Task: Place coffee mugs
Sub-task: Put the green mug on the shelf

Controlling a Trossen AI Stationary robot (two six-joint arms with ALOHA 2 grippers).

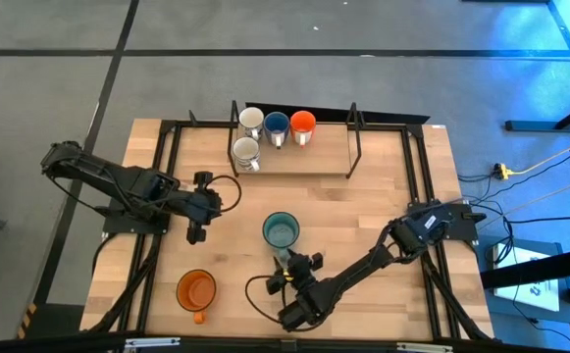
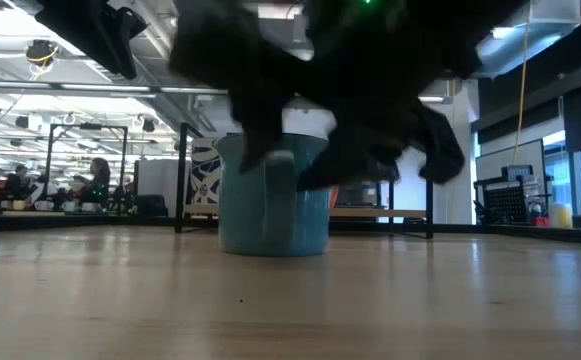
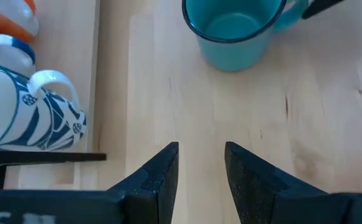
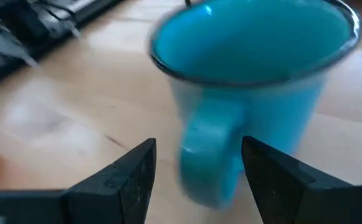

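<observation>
**A:** Teal mug [image 4: 255, 81] fills the right wrist view; handle points straight at the camera, between the two dark fingers [image 4: 121, 180]; jaws open, nothing held.

**B:** Agreed; right gripper [image 1: 294, 267] sits just beside the mug's near side, mid-table [image 1: 363, 206]; looks like the approach step for a handle grasp. Left one?

**A:** Left gripper [image 1: 198, 227] waits on the left side of the table, well apart from the teal mug; jaws open, empty.

**B:** Next move, my guess: ease the right jaws forward around the handle, close, lift, carry to the rack [image 1: 294, 157] at the far edge.

**A:** Rack already has four: two white mugs [image 1: 249, 122], dark blue mug [image 1: 277, 125], orange mug [image 1: 303, 124]; second orange mug [image 1: 195, 289] is loose near the front-left corner.

**B:** View differences: only the high view shows the rack count and all of that loose orange mug; low view shows the teal mug [image 2: 270, 205] standing upright on the table, but the arm hides its rim; left wrist view shows blue patterning on a white mug [image 3: 25, 115].
</observation>
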